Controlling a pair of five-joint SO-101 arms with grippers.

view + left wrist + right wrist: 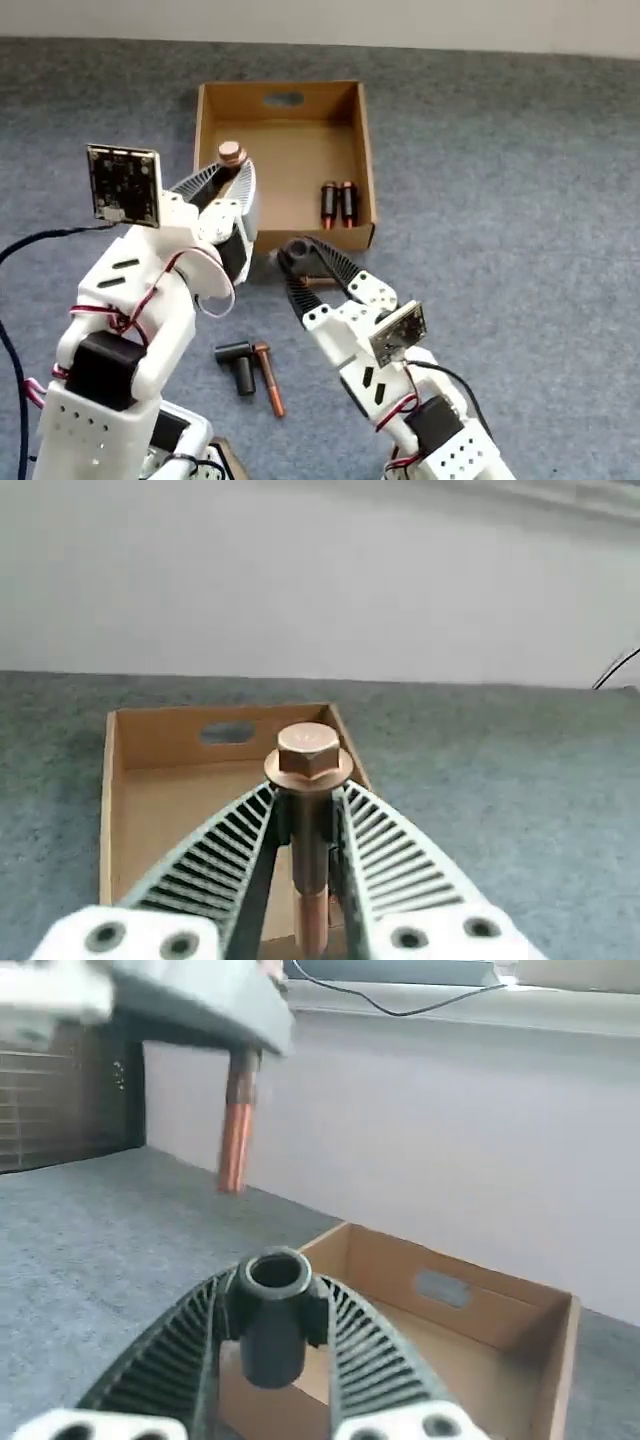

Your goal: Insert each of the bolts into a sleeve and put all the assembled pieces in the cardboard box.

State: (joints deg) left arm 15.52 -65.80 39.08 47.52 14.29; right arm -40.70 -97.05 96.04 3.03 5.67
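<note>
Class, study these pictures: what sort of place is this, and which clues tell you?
Probably an indoor lab or workshop set-up: a left arm and right arm on a grey carpet-like surface, a plain pale wall behind, and a cardboard box holding assembled pieces.

This looks like a small robot lab or work room. Two white robot arms (pixel 130 330) stand on grey carpet (pixel 520 200). They have bare red wires (pixel 110 318), and an open dark circuit board (pixel 123 185) shows at the upper left. A plain white wall (pixel 300 580) runs across the top of the frame.
</note>
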